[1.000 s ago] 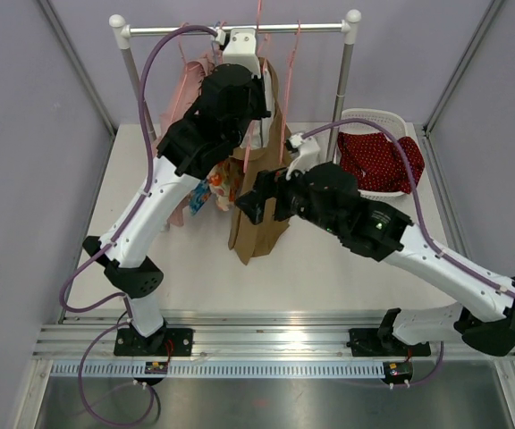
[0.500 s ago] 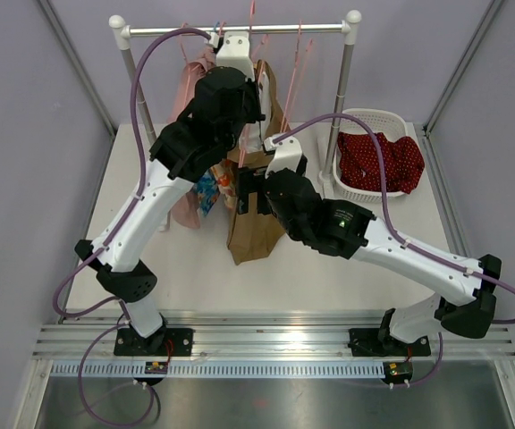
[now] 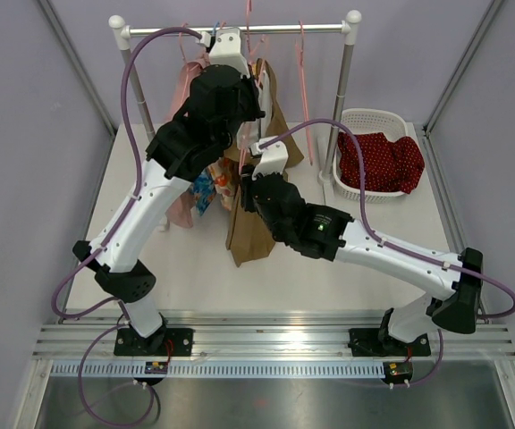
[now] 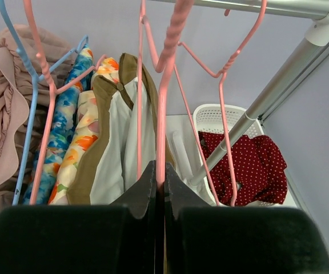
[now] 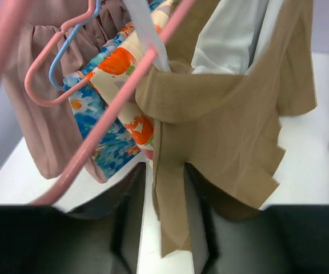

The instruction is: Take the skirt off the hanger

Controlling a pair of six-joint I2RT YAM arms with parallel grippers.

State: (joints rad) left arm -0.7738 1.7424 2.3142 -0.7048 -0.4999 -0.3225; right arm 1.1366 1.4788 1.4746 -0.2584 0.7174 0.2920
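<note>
So, right gripper first: its jaws are about a third open and straddle a narrow flap of the tan skirt. I can see a thin sliver of gap between one finger and the cloth, so I'd say it isn't pinching anything yet, just bracketing that flap low on the garment.

Left gripper is up high near the rail, jaws clamped tight on the wire of the pink hanger, right below where the wire twists up toward the hook.

The skirt itself hangs off that hanger around the middle of the rack, white lining showing at the top, hem dangling over the table. Just beside it on the left arm's side there's a floral garment in blue and orange, touching the skirt, and past that a dusty pink garment at the end of the rack.

Over on the right side, by the rack's post, sits a white basket with a red dotted cloth lying in it, well apart from both grippers.
</note>
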